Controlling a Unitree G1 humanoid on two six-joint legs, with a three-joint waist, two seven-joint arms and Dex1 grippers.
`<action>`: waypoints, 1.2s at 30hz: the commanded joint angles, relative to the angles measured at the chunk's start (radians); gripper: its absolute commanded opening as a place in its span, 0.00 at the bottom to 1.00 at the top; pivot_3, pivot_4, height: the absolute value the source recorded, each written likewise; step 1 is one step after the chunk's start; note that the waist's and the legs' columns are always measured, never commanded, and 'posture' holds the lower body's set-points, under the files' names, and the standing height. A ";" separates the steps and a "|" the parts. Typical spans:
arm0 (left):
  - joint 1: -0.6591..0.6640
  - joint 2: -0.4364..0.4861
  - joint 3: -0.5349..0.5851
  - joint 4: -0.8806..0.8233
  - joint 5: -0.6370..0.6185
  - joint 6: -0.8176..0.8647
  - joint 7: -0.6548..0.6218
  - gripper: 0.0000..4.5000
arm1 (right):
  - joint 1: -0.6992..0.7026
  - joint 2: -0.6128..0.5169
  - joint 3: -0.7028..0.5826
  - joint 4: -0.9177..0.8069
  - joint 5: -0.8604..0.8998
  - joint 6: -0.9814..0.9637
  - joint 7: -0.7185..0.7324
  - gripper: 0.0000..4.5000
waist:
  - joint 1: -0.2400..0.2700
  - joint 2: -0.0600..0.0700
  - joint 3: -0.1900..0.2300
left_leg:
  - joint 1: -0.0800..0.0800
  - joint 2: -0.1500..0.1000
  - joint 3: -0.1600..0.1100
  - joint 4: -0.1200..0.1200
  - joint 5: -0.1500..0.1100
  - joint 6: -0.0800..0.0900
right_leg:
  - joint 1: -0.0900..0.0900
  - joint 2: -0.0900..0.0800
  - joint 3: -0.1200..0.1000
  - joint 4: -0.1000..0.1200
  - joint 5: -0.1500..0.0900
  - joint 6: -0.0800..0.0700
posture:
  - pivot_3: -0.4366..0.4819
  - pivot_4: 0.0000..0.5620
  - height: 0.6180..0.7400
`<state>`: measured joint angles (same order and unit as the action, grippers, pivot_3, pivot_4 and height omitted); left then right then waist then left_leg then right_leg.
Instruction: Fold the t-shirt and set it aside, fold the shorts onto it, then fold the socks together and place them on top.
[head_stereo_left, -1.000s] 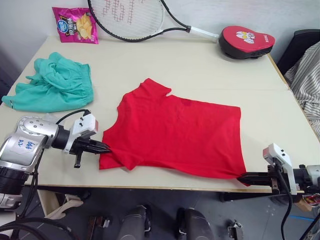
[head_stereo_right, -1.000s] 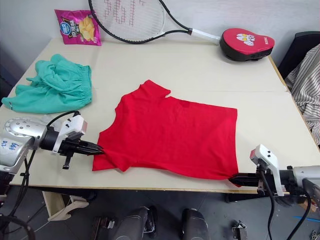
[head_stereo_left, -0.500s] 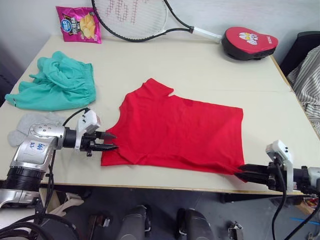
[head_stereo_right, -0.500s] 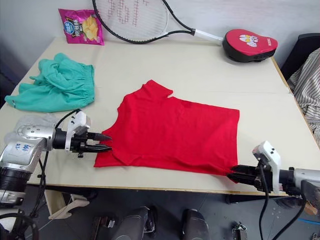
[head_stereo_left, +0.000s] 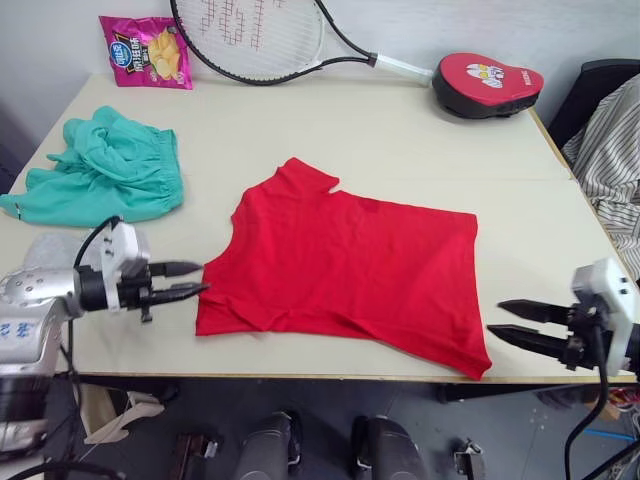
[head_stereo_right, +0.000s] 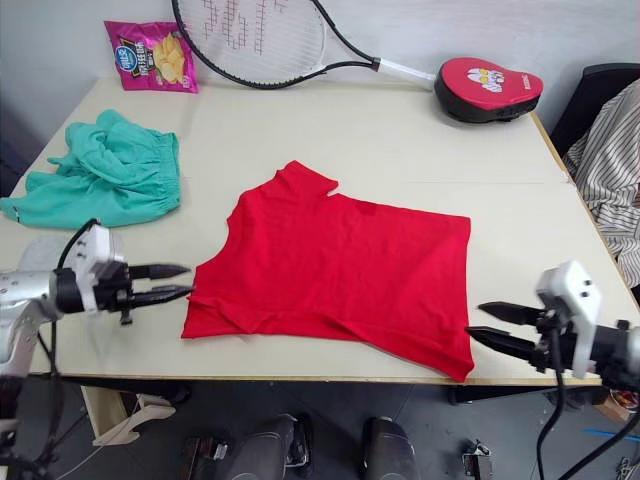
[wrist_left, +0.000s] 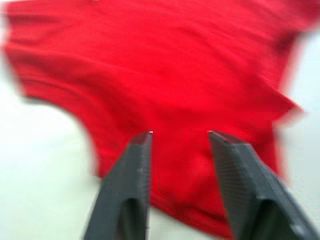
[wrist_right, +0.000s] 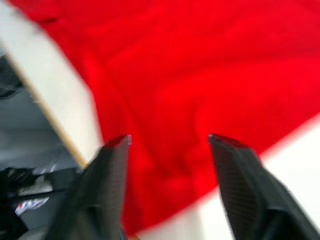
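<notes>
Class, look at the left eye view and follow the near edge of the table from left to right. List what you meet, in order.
left gripper → t-shirt → right gripper

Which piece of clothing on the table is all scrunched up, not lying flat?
The teal green shorts, bunched in a heap at the table's left side. The red t-shirt lies spread flat in the middle.
</notes>
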<state>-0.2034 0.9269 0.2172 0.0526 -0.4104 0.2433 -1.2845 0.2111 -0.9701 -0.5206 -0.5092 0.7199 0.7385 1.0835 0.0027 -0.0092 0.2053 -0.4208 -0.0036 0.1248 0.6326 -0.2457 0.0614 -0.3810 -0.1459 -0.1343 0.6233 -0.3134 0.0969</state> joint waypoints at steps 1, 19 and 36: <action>0.057 0.001 -0.015 -0.124 -0.020 -0.025 -0.030 0.13 | 0.001 0.054 0.155 -0.155 -0.026 -0.054 -0.056 0.25 | 0.003 0.000 0.000 | 0.000 0.000 0.000 0.000 0.000 0.000 | 0.000 0.000 0.000 -0.001 0.000 0.000 | 0.48 0.27 1.00; 0.058 -0.193 -0.270 -0.167 0.208 -0.170 0.182 0.00 | 0.095 0.244 0.618 -0.179 -0.632 -0.375 -0.454 0.01 | 0.021 -0.001 -0.002 | -0.001 -0.001 0.001 -0.001 0.000 -0.001 | -0.002 0.000 0.001 0.000 0.000 0.001 | 0.48 0.27 1.00; 0.003 -0.272 -0.239 -0.093 0.139 -0.162 0.239 0.00 | 0.147 0.302 0.343 -0.128 -0.637 -0.481 -0.509 0.01 | 0.020 -0.002 -0.003 | 0.000 0.000 0.001 0.000 0.001 0.000 | 0.000 0.002 0.001 0.000 0.000 0.001 | 0.48 0.27 1.00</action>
<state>-0.2157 0.6427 -0.0477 0.0061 -0.2358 0.0729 -1.0285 0.3594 -0.6756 -0.1452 -0.6271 0.0638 0.2572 0.5836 0.0225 -0.0115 0.2023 -0.4205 -0.0038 0.1255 0.6324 -0.2447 0.0616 -0.3811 -0.1437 -0.1336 0.6237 -0.3131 0.0975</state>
